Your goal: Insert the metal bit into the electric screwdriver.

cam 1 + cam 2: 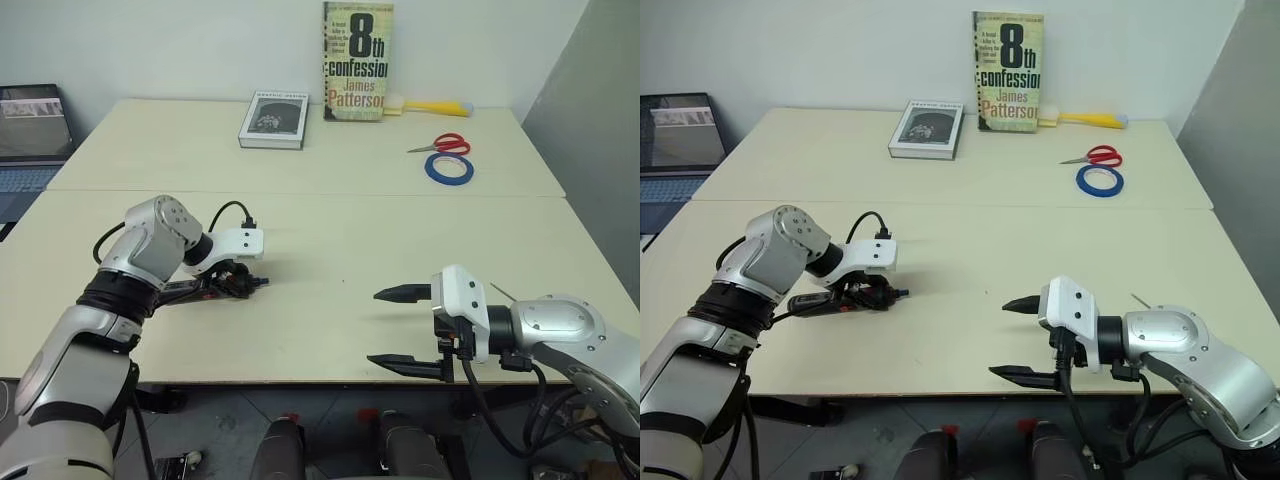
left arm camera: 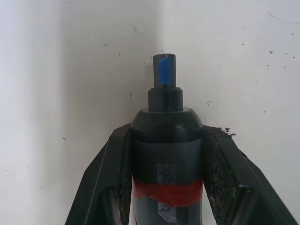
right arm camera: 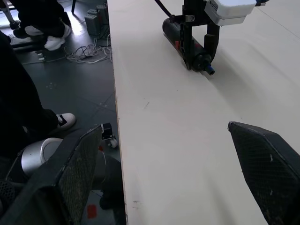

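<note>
Electric screwdriver point(image 1: 215, 283) lying on desk point(image 1: 330, 225) at nine o'clock, left gripper point(image 2: 166, 154) fingers clamping its black barrel near red band: rigid, smooth, likely slippery. Metal bit point(image 1: 502, 292), thin and light, resting at four o'clock beside right gripper point(image 1: 400, 328), fingers gaping apart; pinching it mid-shaft looks best.

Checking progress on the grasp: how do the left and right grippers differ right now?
The left gripper is shut on the screwdriver, its fingers pressed against both sides of the black body; the right gripper is open and holds nothing. The left gripper is down at the table and points steeply down; the right gripper hangs at the near edge, pointing nearly level toward the left gripper. Both have two black fingers.
</note>
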Available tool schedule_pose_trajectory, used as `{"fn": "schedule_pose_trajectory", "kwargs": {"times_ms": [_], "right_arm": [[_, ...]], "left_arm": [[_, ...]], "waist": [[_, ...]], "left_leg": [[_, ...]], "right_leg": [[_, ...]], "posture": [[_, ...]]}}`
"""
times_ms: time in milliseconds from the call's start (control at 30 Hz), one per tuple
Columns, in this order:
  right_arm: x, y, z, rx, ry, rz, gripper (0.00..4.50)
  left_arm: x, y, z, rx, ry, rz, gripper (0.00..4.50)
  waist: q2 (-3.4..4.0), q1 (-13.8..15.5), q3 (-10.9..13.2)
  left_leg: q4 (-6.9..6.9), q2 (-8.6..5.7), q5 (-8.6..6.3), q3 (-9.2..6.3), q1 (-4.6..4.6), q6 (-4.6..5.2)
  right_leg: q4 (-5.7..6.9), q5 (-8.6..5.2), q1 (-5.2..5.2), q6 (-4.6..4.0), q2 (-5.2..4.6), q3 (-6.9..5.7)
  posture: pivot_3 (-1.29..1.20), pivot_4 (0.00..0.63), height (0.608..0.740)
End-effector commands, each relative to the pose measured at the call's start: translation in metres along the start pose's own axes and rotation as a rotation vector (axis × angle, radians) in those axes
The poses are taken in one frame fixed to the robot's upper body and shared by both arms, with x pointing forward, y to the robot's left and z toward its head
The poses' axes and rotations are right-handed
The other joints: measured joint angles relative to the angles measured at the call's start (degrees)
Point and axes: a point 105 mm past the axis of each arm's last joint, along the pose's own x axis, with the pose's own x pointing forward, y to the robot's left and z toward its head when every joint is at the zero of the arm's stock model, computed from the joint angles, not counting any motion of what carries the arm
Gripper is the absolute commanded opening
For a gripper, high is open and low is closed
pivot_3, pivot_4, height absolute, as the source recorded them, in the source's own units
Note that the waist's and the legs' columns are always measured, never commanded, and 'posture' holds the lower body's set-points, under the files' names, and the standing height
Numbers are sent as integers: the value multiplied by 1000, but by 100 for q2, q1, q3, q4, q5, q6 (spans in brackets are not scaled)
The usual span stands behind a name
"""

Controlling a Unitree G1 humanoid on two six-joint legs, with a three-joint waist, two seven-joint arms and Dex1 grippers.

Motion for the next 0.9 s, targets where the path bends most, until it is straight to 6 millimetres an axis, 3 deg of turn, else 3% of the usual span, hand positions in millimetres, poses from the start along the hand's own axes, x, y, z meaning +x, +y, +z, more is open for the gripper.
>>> {"fn": "schedule_pose_trajectory", "kwargs": {"times_ms": [33,367,667,900], "right_arm": [[-6,0,8,-46,-10,-15,4500],[-10,-3,7,-57,3,-26,4500],[-15,-16,10,-107,8,-82,4500],[-26,-38,23,-119,-69,-220,4500]], "left_arm": [[-11,7,25,19,-152,84,1672],[-68,33,116,-93,-778,402,1663],[-52,41,146,-186,-1108,665,1662],[-36,40,147,-288,-1212,756,1661]], "waist": [[0,3,0],[-12,4,7],[-13,5,8],[-21,0,13]], "left_leg": [[0,0,0,0,-1,0],[8,-1,0,-4,-11,0],[8,-2,0,-2,-3,0],[26,-6,0,0,-8,-1]], "right_leg": [[-1,0,0,0,0,0],[-7,19,-1,34,-1,-3],[-5,26,3,45,0,1],[-9,35,8,59,-1,6]], "posture": [[0,150,740],[0,150,740],[0,150,740],[0,150,740]]}}
